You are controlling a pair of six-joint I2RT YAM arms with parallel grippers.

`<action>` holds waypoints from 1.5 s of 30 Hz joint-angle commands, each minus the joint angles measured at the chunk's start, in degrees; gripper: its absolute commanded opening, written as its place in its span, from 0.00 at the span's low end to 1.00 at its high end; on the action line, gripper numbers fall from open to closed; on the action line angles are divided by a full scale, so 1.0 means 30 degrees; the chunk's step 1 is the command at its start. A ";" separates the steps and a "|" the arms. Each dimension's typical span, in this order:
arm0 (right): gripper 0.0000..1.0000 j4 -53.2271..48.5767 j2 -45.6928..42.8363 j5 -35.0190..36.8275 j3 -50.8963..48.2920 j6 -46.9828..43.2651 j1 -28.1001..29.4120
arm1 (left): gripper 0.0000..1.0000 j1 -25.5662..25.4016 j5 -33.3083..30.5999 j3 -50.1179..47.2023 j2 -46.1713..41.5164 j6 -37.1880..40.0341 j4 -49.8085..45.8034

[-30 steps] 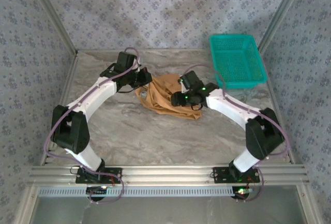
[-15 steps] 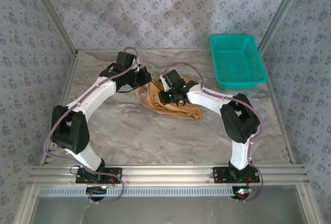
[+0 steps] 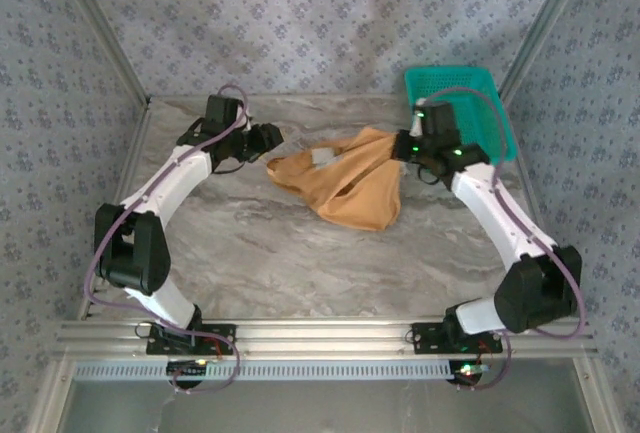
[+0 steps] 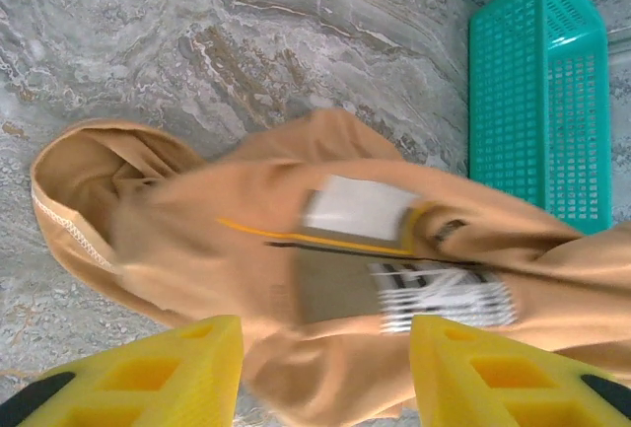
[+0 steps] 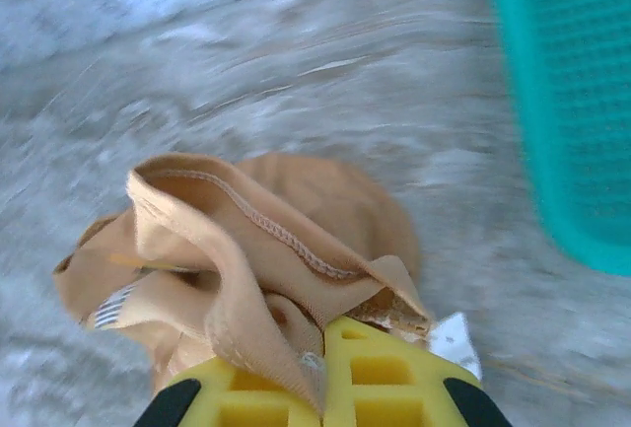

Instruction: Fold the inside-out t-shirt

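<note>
In the last second the right gripper had swung over beside the teal basket, its fingers pinched tight on a hem of the t-shirt and drawing the bunch out. The left gripper had let go, its jaws standing partway apart and holding nothing. This looked like spreading, with folding not yet begun. The shirt lay just short of the basket, and the left fingers sat at its edge farthest from the basket.

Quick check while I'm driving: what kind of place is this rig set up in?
Probably a lab test cell, not a home: an aluminium frame boxes in the marble-look tabletop, patterned sheets form the walls, and a tan t-shirt and a teal basket lie on it.
</note>
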 commanded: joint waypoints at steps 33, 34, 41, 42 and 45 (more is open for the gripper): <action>0.00 -0.3885 -0.3146 -0.4184 0.0485 0.0139 -0.3411 | 0.00 0.2043 -0.0641 0.2257 0.0724 0.1436 -0.2176; 0.00 -0.4091 -0.3496 -0.4521 0.0639 0.0240 -0.3732 | 0.00 0.2516 -0.0665 0.2332 -0.0447 0.1449 -0.2546; 0.00 -0.2925 -0.6260 -0.6247 0.0101 0.2319 -0.4008 | 0.00 0.2840 0.0292 0.3138 -0.4554 0.0618 -0.2379; 0.00 -0.2921 -0.6327 -0.6617 0.0031 0.2543 -0.3890 | 0.00 0.2773 0.0431 0.3148 -0.4766 0.0606 -0.2456; 0.00 -0.2532 -0.6218 -0.6916 -0.0607 0.2909 -0.3359 | 0.00 0.2581 0.0152 0.2653 -0.5172 0.1278 -0.3280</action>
